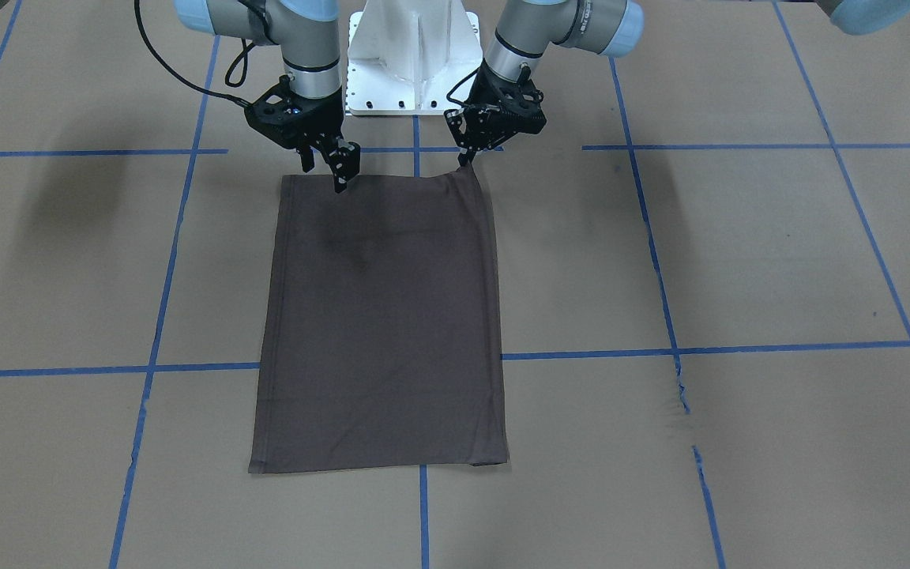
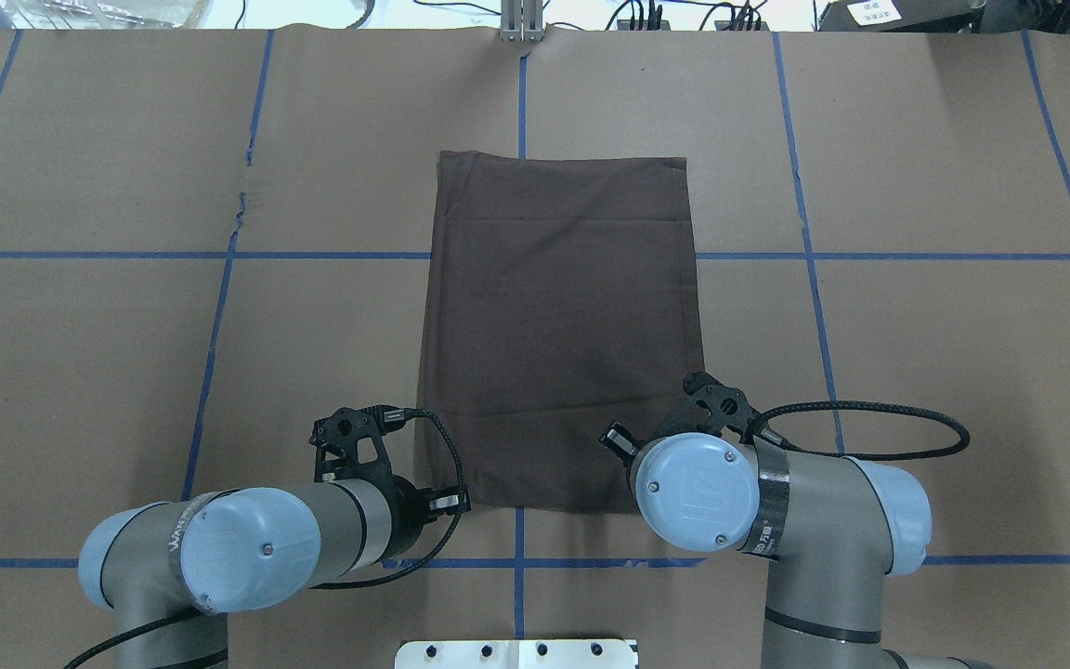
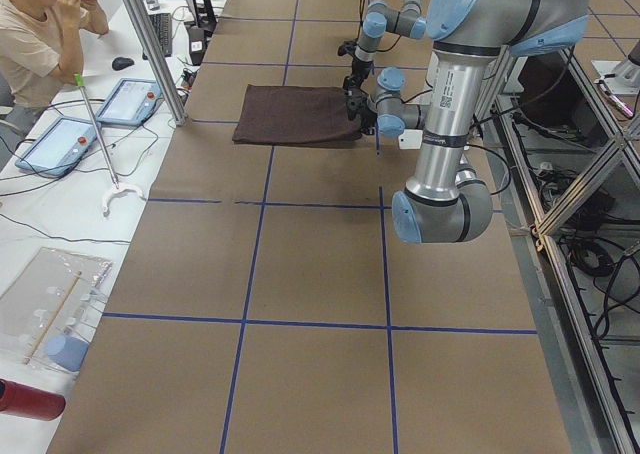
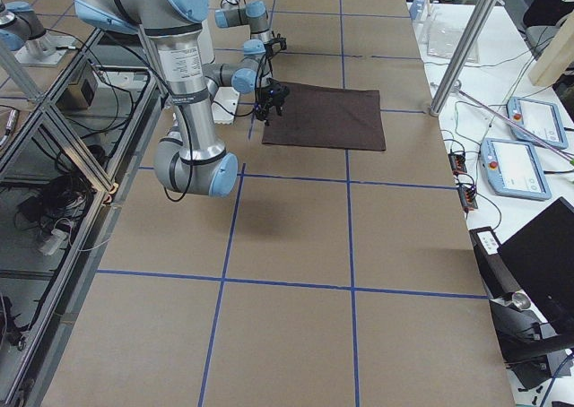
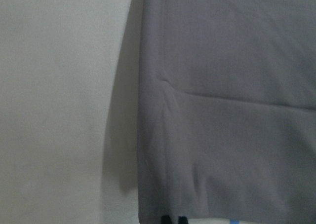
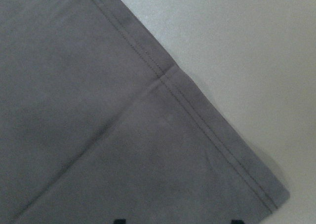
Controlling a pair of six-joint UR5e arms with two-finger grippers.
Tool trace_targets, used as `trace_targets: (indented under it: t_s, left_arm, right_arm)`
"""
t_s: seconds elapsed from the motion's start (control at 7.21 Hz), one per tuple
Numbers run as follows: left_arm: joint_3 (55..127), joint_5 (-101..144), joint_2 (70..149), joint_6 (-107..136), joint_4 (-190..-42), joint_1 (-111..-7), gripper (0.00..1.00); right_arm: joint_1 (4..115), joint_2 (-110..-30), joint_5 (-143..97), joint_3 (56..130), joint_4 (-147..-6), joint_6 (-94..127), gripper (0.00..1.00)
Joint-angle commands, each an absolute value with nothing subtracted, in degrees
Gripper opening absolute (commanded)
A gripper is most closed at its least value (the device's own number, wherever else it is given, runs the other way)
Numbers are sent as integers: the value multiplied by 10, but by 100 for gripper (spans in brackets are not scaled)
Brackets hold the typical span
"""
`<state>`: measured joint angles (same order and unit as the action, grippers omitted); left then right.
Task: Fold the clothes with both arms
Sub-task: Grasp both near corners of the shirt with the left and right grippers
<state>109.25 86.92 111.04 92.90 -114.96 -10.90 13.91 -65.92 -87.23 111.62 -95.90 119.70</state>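
The clothes are one dark brown-grey T-shirt (image 1: 380, 332), folded into a flat upright rectangle (image 2: 558, 325) on the brown paper table. In the front-facing view my left gripper (image 1: 467, 162) is shut on the shirt's near corner by the robot base, and the cloth peaks up slightly to it. The left wrist view has its fingertips (image 5: 173, 219) close together at the cloth's edge. My right gripper (image 1: 325, 170) hovers over the other near corner with its fingers apart. In the right wrist view the hemmed corner (image 6: 98, 135) lies flat beneath the open gripper (image 6: 177, 221).
The white pedestal base (image 1: 411, 59) stands just behind both grippers. Blue tape lines (image 1: 581, 354) cross the paper. A seated person (image 3: 40, 44), tablets (image 3: 60, 139) and a metal post (image 3: 150, 44) are beyond the table's far edge.
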Motion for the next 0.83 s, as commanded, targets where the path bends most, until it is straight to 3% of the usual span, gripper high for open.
trace_targets:
  t_s: [0.0,0.69]
  left_arm:
    - [1093,869,1110,929,-1150,-109,0]
    - [1094,870,1110,929,-1150,-108,0]
  right_arm:
    - [139,-650,-872,1088,-958,1193,77]
    - [132,-649,-875,1079,-961,1193,74]
